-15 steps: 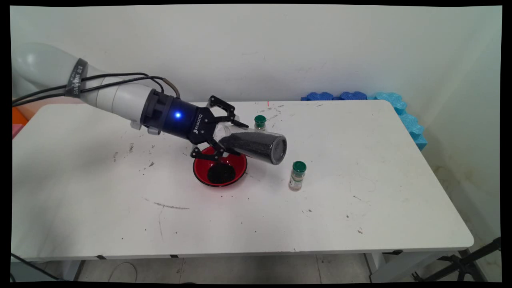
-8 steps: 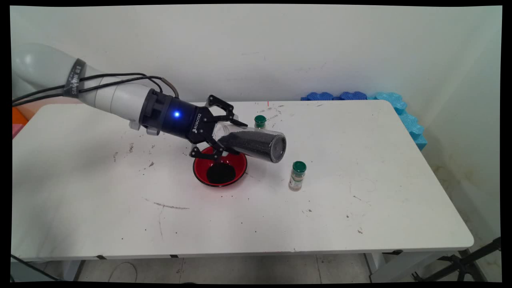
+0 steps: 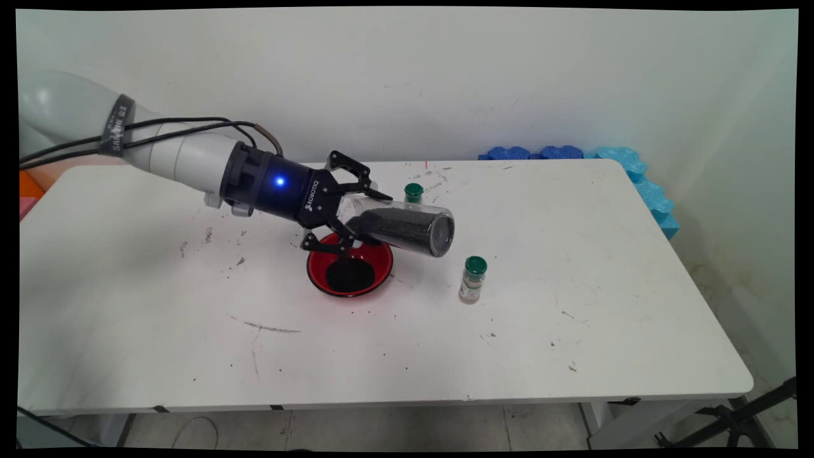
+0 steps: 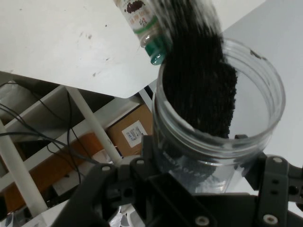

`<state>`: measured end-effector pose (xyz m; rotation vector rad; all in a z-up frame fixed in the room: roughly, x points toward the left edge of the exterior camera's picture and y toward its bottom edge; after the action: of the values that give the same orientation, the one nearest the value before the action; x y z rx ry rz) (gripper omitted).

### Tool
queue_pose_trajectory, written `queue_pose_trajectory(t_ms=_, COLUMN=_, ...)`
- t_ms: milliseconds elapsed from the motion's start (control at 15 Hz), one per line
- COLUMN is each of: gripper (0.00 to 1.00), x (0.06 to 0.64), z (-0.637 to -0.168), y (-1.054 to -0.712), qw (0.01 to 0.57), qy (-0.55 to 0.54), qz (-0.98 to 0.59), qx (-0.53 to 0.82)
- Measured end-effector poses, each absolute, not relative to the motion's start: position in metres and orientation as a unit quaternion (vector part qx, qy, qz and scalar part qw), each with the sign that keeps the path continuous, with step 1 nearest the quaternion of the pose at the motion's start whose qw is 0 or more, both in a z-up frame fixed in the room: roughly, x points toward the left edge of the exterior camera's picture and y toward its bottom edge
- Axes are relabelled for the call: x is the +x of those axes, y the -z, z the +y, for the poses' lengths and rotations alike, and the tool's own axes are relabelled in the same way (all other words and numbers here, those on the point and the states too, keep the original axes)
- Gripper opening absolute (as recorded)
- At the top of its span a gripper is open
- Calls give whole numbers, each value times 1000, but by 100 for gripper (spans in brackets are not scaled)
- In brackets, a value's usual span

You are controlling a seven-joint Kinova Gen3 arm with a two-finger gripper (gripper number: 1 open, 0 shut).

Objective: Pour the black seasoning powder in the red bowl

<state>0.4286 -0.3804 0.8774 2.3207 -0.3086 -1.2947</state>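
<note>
My gripper [image 3: 361, 219] is shut on a clear jar [image 3: 407, 230] partly filled with black granules. The jar lies almost level, its closed base pointing right and a little down, its open mouth at the fingers. It hangs just above the far rim of a red bowl [image 3: 381, 262] that holds a heap of black granules [image 3: 350, 275]. In the hand view the gripper [image 4: 196, 156] clasps the jar [image 4: 265, 101] near its open mouth, with the granules banked along one side. One small green-capped bottle [image 3: 472, 280] stands right of the bowl, another [image 3: 413, 193] behind the jar; one bottle [image 4: 144, 26] shows past the jar.
Blue foam pieces [image 3: 559, 152] lie along the table's back right corner and down its right side [image 3: 658, 203]. Dark specks and smears mark the white table [image 3: 191, 305]. The hand view looks past the table edge at a cardboard box [image 4: 130, 132], cables and table legs.
The gripper and jar have drifted slightly up and to the left, the jar now a touch closer to level. Bowl and bottles have stayed put.
</note>
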Motion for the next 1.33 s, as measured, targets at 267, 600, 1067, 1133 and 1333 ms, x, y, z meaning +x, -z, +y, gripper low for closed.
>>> queue_pose_trajectory(t_ms=267, gripper=0, x=429, z=-380, y=-877, qw=231, qy=471, qz=-110, qx=844)
queue_pose_trajectory(t_ms=600, gripper=0, x=430, z=-381, y=-876, qw=234, qy=468, qz=-118, qx=844)
queue_pose_trajectory(t_ms=1067, gripper=0, x=431, z=-386, y=-875, qw=255, qy=444, qz=-182, qx=840)
queue_pose_trajectory(t_ms=1133, gripper=0, x=431, z=-387, y=-875, qw=259, qy=439, qz=-195, qx=838)
queue_pose_trajectory(t_ms=1333, gripper=0, x=431, z=-390, y=-876, qw=271, qy=426, qz=-239, qx=830)
